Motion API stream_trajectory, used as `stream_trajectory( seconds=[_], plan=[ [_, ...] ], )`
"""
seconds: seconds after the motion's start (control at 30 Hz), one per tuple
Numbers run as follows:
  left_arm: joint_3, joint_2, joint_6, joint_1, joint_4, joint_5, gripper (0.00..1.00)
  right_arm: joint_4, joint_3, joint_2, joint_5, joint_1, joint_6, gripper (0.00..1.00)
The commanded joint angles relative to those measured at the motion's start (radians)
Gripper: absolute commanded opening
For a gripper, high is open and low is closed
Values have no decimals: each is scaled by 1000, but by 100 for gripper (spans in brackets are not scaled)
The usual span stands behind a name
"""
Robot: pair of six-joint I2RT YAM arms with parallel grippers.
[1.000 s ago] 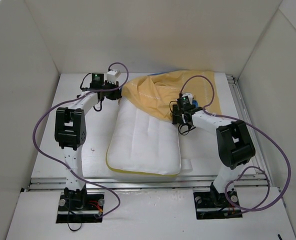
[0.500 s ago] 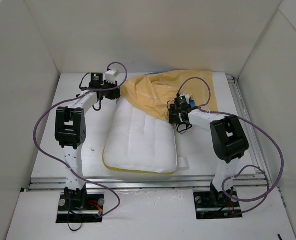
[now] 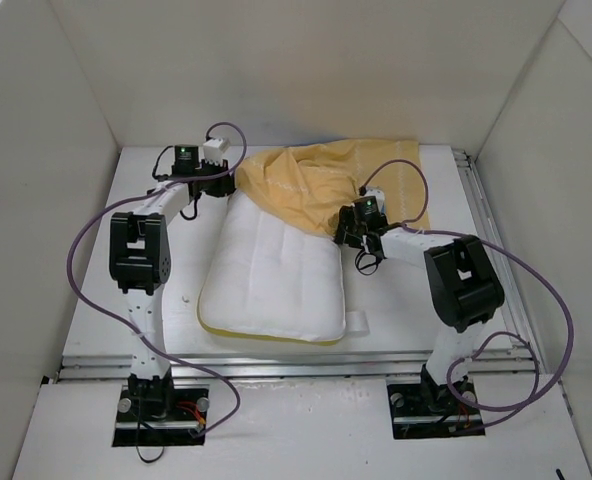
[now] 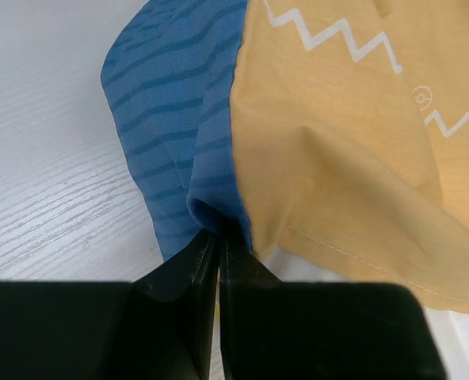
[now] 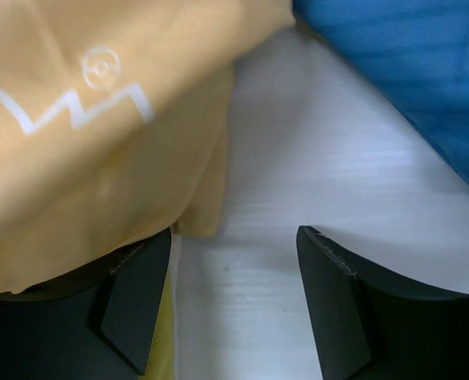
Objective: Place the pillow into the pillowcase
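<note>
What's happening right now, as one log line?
left gripper: shut on pillowcase | right gripper: open | pillow: far end under pillowcase

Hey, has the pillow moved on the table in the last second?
Yes. The pillow has slid left; its near-left corner is now closer to the left edge of the table.

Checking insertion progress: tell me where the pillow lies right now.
In the top view the pillow lies on the table, slightly left of centre, its far end covered by the yellow pillowcase.
</note>
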Motion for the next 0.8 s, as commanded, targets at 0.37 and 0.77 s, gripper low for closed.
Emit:
stream_trajectory(
  seconds=[0.37,0.77],
  plan=[
    [83,-7,-33,21,-22,86,0,192,-279,-282,3,-4,5,65],
    [92,0,-32,21,-38,92,0,138,-126,-109,122,100,-50,57]
  ],
)
